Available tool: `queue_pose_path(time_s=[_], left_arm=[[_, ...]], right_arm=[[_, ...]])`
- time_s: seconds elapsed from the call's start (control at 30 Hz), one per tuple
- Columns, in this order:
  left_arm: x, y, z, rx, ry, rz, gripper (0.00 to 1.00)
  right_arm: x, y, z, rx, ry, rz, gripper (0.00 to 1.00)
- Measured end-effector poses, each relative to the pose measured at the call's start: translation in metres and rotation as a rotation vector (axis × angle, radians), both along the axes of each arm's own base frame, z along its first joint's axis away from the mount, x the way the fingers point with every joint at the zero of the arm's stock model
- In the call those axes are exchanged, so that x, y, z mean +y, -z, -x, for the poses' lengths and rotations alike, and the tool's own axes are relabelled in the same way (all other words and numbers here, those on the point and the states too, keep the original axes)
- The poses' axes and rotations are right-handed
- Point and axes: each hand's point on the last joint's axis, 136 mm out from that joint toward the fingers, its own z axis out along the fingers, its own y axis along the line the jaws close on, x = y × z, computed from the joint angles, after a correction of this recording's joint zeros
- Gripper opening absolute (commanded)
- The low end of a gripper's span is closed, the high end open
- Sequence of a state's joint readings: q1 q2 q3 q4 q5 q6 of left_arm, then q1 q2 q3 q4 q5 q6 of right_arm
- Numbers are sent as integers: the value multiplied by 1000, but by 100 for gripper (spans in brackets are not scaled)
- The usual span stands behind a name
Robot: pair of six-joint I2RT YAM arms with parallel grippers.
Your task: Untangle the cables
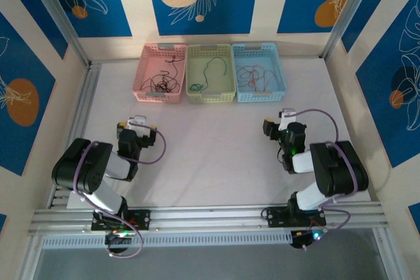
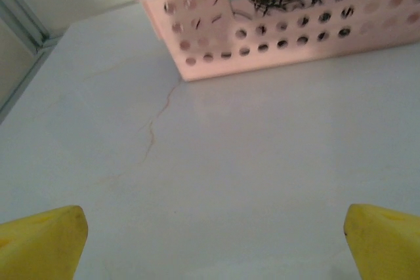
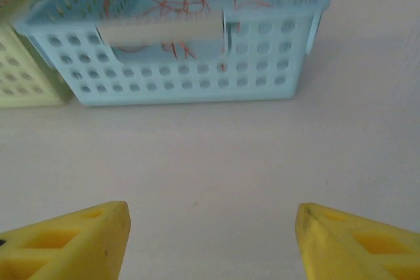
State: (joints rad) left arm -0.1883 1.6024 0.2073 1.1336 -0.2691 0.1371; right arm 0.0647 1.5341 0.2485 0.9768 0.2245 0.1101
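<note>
Black cables (image 1: 161, 84) are laid in the pink basket (image 1: 140, 78), green cables (image 1: 197, 86) in the green basket (image 1: 210, 100), and red-orange cables (image 1: 252, 77) in the blue basket (image 1: 261, 97), at the far edge of the surface (image 1: 216, 155). The left jaws and right jaws are held open, empty.

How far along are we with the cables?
Looks sorted: black cables in the pink basket, green cable in the green basket, red-orange cables in the blue basket. Nothing in hand: left gripper and right gripper open, empty, short of the baskets. Left: perhaps nothing; knots inside each basket are too small to judge.
</note>
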Motion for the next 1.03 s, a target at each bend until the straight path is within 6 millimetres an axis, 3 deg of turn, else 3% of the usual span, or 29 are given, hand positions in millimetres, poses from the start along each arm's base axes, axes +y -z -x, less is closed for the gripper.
queue_pose_path(time_s=[0.07, 0.17, 0.2, 0.23, 1.03], left_arm=[[1, -5, -7, -6, -2, 10, 100], [8, -22, -31, -27, -22, 59, 100], [13, -29, -37, -42, -35, 75, 100], [16, -33, -40, -52, -44, 82, 100], [15, -25, -37, -10, -35, 111, 100]], right_arm=[[-1, 1, -7, 24, -1, 0, 66], [-8, -23, -31, -20, 13, -12, 67], [-9, -29, -35, -36, 17, -13, 76], [-11, -32, -37, -43, 23, -16, 100], [-9, -21, -32, 9, 10, -20, 99]])
